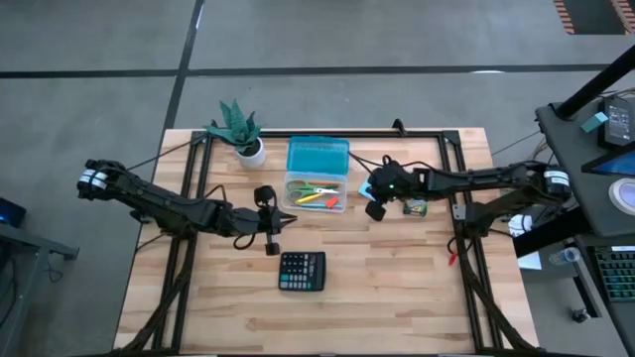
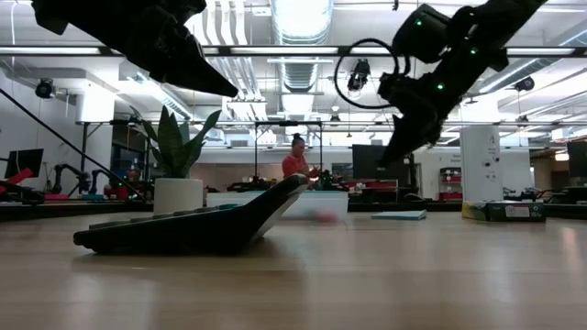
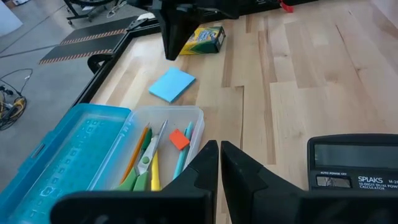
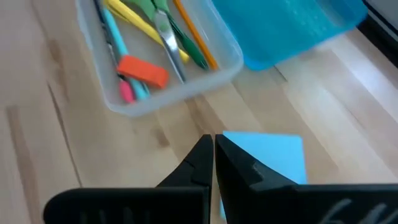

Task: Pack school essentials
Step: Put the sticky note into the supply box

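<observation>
High view: right gripper (image 1: 376, 203) closed, empty, over note pad (image 4: 273, 155) | left gripper (image 1: 271, 226) closed, empty

Black calculator (image 1: 302, 271) at table (image 1: 397, 307) front-centre; potted plant (image 1: 241, 129) (white pot) near back edge.

table (image 1: 397, 288): pale wood, matt | pencil case (image 4: 180, 81): clear glossy plastic

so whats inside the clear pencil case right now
Inside the clear pencil case: green-handled scissors, an orange eraser, a yellow pencil, an orange pencil and a teal pen. Whatever lies under them is covered.
</observation>
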Robot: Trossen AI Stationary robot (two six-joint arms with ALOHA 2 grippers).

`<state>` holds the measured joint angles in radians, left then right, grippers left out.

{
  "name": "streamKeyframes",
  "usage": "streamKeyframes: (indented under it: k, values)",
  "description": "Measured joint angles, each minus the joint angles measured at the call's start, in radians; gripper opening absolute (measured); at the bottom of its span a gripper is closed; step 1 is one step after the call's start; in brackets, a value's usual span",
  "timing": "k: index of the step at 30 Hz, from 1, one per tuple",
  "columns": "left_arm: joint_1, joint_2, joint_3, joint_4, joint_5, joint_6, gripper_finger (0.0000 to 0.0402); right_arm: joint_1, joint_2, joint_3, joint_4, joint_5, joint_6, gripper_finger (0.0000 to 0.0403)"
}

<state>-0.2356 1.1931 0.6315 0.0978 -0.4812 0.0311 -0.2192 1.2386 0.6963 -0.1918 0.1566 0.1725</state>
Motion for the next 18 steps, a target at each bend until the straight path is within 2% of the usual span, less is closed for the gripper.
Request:
streamKeyframes:
  k: [5, 9, 13, 18]
  values:
    - [0.000, 0.000, 0.000, 0.000, 0.000, -0.020, 0.0002, -0.010, -0.053, -0.047, -0.004, 0.002, 0.058, 0.0008]
    - [0.000, 0.000, 0.000, 0.000, 0.000, -0.025, 0.0001, -0.023, -0.040, -0.077, -0.005, 0.002, 0.093, 0.0008]
    - [0.000, 0.000, 0.000, 0.001, 0.000, -0.025, 0.0002, -0.031, 0.027, -0.112, 0.067, 0.004, 0.130, 0.0008]
    - [0.000, 0.000, 0.000, 0.016, -0.006, -0.025, 0.0002, -0.060, 0.174, -0.123, 0.180, 0.043, 0.174, 0.0008]
